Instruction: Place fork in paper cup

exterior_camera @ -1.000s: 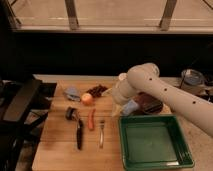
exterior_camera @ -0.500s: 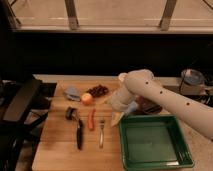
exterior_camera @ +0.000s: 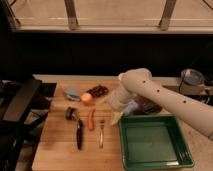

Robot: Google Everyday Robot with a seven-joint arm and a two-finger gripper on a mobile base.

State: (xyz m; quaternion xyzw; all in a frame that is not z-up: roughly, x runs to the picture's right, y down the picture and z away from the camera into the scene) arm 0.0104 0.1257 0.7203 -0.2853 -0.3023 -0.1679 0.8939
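Note:
The fork [exterior_camera: 101, 134] is a small slim silver one, lying flat on the wooden board [exterior_camera: 60, 150] with its tines toward the back. It lies just right of the thin orange carrot [exterior_camera: 91, 119]. My white arm comes in from the right. Its gripper [exterior_camera: 116, 116] hangs low over the board, a little right of and behind the fork, near the far left corner of the green tray [exterior_camera: 152, 142]. It holds nothing that I can see. No paper cup shows; it is hidden or out of view.
A black-handled utensil [exterior_camera: 78, 131] lies left of the carrot. An orange fruit [exterior_camera: 87, 98], dark red grapes [exterior_camera: 98, 91] and a blue-grey object [exterior_camera: 71, 92] sit at the board's back. A dark maroon plate [exterior_camera: 150, 106] is behind the arm. A metal pot [exterior_camera: 191, 77] stands at the far right.
My arm has bent down and swung left, bringing the gripper lower and closer to the fork. The objects on the board have not moved.

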